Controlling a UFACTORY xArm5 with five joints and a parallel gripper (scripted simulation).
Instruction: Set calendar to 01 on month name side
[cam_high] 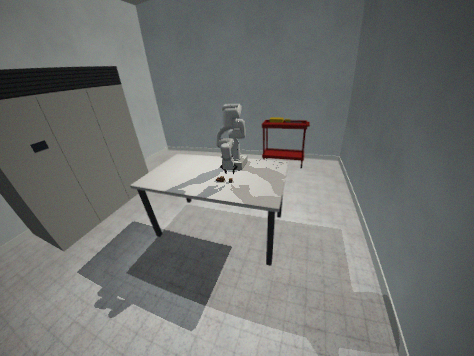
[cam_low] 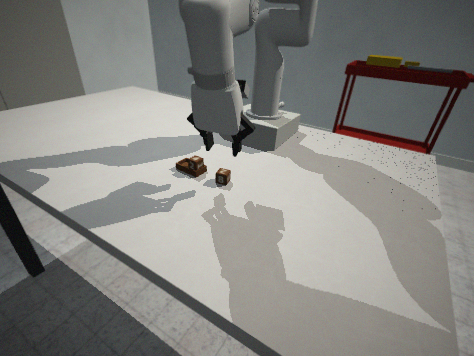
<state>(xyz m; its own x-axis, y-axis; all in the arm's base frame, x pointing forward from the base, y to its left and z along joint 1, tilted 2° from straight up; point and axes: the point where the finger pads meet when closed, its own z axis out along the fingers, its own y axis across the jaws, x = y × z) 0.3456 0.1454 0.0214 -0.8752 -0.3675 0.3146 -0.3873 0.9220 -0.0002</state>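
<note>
open gripper (cam_low: 220, 144) hanging above table (cam_low: 350, 240), air gap beneath fingertips, tray (cam_low: 186, 167) with one cube (cam_low: 196, 161) just left of loose cube (cam_low: 223, 176), narrow gap between, arm base (cam_low: 285, 131) blocking far side, red cart (cam_low: 400, 75) well apart far right

Grey walls, tiled floor — red cart (cam_high: 285, 124), beige cabinets (cam_high: 60, 150)
</note>
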